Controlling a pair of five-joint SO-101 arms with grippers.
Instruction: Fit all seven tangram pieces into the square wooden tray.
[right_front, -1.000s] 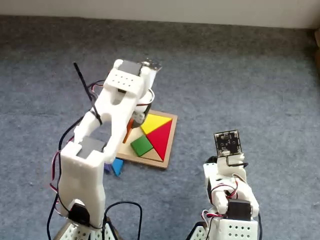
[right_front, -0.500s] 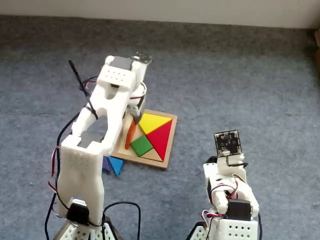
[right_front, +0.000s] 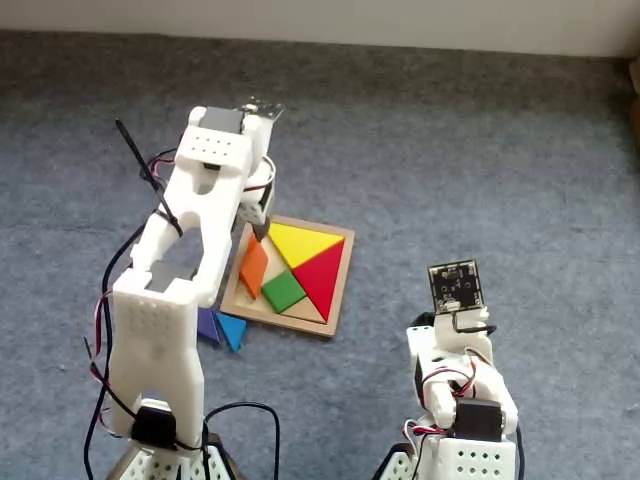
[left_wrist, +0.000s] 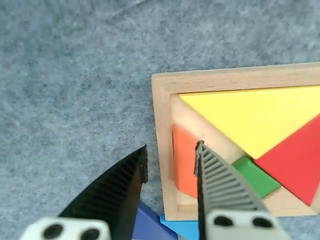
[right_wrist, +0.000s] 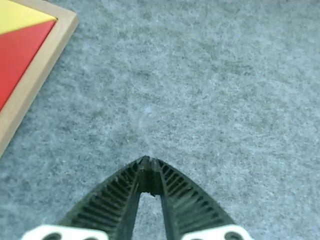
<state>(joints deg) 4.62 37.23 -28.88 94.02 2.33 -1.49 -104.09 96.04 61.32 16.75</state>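
Lying near the middle of the grey-covered counter (right_front: 480, 150), the square wooden tray (right_front: 346, 272) holds a yellow triangle (right_front: 300, 244), a red triangle (right_front: 322, 275), a green square (right_front: 283, 291) and an orange piece (right_front: 254, 268). Bare wood is left along its near edge. Two blue pieces (right_front: 232, 328) are laid just beside its near-left corner. The left end effector (left_wrist: 171, 150) is partly open and empty above the tray's left rim. The right end effector (right_wrist: 148, 161) is clenched on nothing over bare counter beside the tray.
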